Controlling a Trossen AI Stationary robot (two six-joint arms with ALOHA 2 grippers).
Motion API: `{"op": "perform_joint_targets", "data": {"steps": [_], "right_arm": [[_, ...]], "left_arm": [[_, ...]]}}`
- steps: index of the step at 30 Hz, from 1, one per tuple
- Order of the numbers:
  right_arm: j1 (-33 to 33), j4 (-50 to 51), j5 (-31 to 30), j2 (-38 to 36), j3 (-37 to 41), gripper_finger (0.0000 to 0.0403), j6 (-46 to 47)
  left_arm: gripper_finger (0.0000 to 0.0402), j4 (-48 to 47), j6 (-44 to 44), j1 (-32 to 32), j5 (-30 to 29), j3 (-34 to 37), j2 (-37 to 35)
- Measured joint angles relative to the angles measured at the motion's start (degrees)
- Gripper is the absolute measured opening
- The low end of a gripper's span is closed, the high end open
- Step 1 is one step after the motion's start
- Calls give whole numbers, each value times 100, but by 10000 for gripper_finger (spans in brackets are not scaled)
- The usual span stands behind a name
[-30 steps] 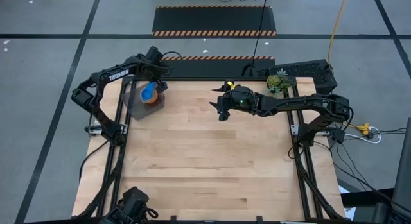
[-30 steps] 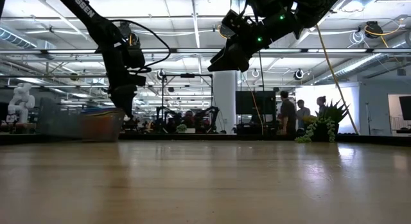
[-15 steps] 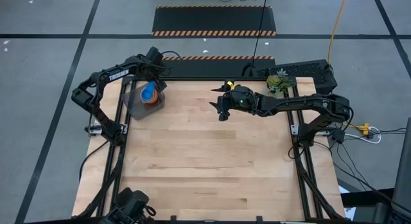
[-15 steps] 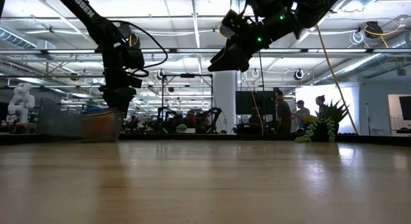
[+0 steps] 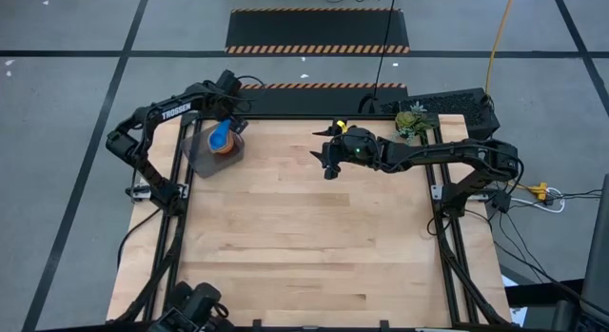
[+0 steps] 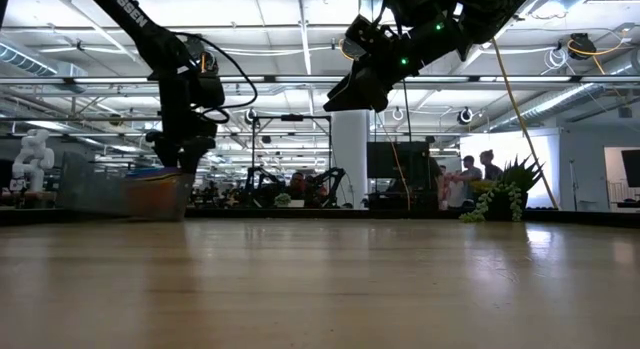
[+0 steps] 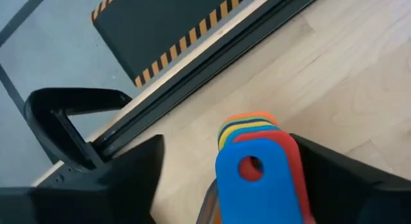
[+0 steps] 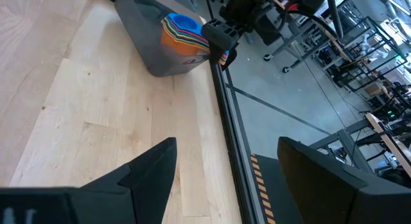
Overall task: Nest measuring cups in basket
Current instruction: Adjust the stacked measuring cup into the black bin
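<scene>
The left gripper (image 5: 231, 126) hangs with its fingers spread wide at the far left corner of the bench (image 5: 304, 237), right over the handles of the measuring cups (image 5: 222, 139), gripping nothing. In the left wrist view the two dark fingers (image 7: 122, 179) stand on either side of the fanned handles without touching them.

The cups sit nested in one stack inside the basket (image 5: 206, 153), a dark grey bin with rounded corners at that same far left corner. A blue cup lies on top, its flat handle pierced by a round hole; under it show red, light blue, yellow and orange edges. From the right wrist view the stack's rims rise above the basket wall as coloured rings.

The right gripper (image 5: 326, 163) hovers high over the far middle of the bench, well apart from the basket, fingers open and empty. A green plant sprig (image 5: 411, 120) stands at the far right corner.

Compared with a second ago, the left gripper has shifted slightly over the basket in the low view, while the right arm, cups and basket lie as before.
</scene>
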State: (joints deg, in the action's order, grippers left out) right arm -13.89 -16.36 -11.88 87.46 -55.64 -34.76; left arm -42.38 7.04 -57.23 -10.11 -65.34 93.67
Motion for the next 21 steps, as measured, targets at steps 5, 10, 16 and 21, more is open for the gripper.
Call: {"op": "perform_joint_targets", "data": {"steps": [5,10,16,21], "right_arm": [[0,0,1,0,2,265,0],[0,-2,2,0,0,265,0],[2,-2,1,0,1,265,0],[1,-3,2,0,1,265,0]], "left_arm": [[238,-127,-74,0,151,0,-2],[157,-226,-145,2,166,-4,-8],[132,-282,-101,2,151,-11,-11],[132,-388,-93,38,160,-96,-11]]}}
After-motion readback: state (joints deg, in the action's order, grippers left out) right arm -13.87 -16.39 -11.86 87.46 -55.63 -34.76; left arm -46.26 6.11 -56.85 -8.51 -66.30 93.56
